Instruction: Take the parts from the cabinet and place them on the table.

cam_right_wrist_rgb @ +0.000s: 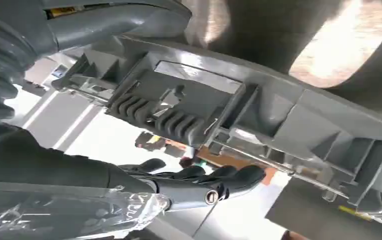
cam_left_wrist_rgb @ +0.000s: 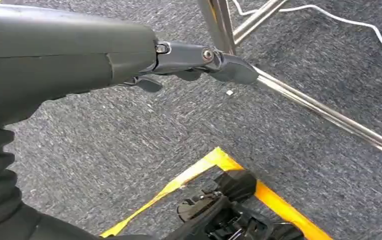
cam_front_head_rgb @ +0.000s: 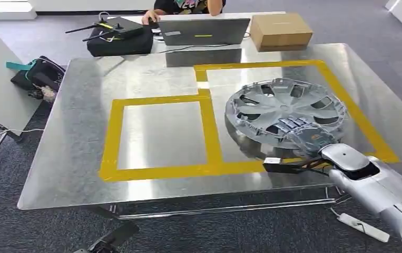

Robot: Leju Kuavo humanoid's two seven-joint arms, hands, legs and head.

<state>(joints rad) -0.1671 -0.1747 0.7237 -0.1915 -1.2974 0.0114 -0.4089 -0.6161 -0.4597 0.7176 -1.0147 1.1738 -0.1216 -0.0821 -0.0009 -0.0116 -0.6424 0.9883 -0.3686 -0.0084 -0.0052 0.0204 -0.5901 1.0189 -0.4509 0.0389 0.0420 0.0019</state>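
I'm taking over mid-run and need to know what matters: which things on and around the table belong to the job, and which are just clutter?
Job:
- hubcap, gripped at its near rim by the right hand
- metal table with yellow taped boxes
- left hand, hanging empty over the carpet

Clutter:
- laptop
- cardboard box
- black case
- bag on the floor

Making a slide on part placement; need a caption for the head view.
Right hand holds a grey wheel cover on the steel table, inside yellow tape.
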